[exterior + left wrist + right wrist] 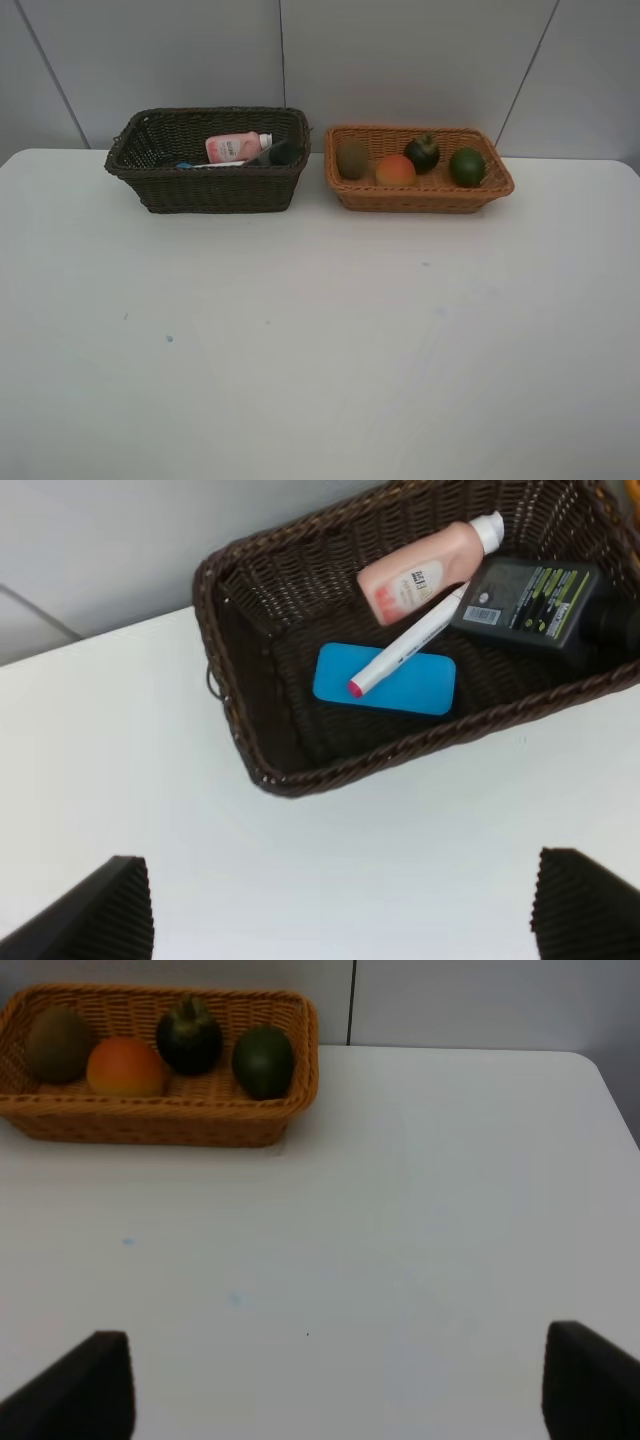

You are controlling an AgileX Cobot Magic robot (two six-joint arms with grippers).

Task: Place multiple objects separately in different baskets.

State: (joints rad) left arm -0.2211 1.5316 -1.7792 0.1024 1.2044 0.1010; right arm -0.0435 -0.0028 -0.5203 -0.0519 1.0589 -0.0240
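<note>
Exterior high view: four items lie in the dark brown basket (150,185) at upper left, four fruits in the orange-tan basket (420,195) at upper right. Both grippers, left gripper (340,920) and right gripper (340,1395), gape empty; sorting seems finished.

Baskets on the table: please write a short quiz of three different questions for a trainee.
1. True or false: the peach lies in the dark brown basket.
2. The white marker rests across which item? A) blue eraser B) kiwi C) table
3. How many fruits are in the orange basket?

Key: 1 false. 2 A. 3 four.
</note>
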